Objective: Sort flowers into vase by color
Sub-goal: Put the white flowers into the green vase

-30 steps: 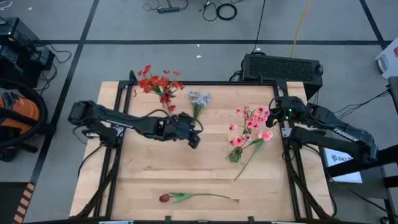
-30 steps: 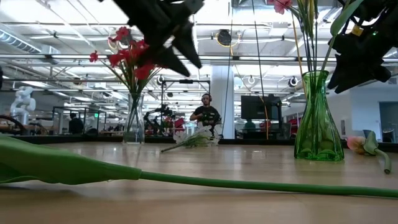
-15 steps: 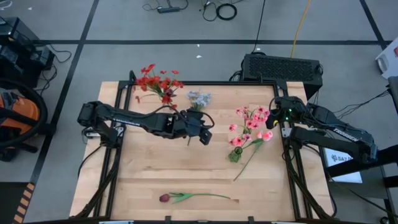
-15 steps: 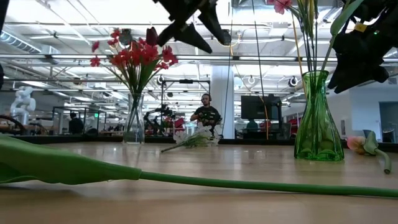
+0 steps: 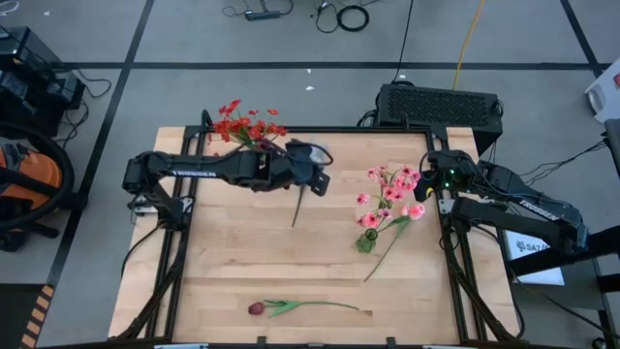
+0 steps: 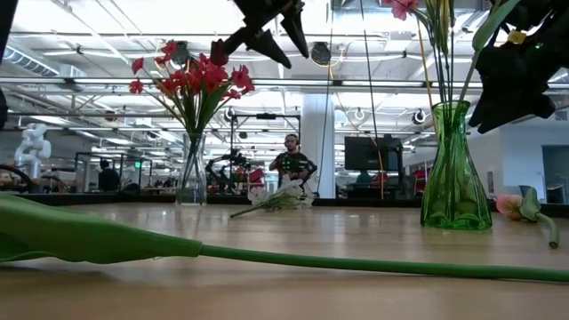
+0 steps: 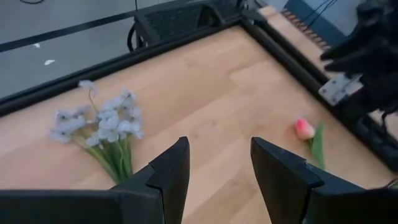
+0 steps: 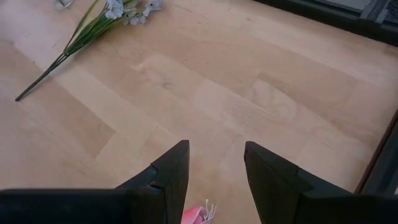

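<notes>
The pale grey-blue bunch [image 7: 102,124] lies flat on the table. In the high view my left gripper [image 5: 317,179] hangs above its head, open and empty, and only its stem [image 5: 299,206] shows. Bright red flowers [image 5: 244,126] stand in a clear vase [image 6: 191,173] at the far left. Pink blossoms [image 5: 389,186] stand in a green vase [image 6: 453,182]. A loose pink blossom [image 7: 304,129] lies by my right gripper [image 5: 424,189], which is open and empty near the table's right edge. The dark red tulip [image 5: 258,308] lies near the front edge.
A black metal frame [image 5: 320,129] runs around the table's edges. A black box [image 5: 441,102] stands behind the far right corner. Bare wood lies between the two vases and the tulip. Beyond the table, a person [image 6: 292,164] shows far back in the room.
My left gripper has gone toward the table's right edge and then toward its far edge, ending above the head of the grey-blue bunch. It has stayed high above the table. The flowers and vases have kept their places.
</notes>
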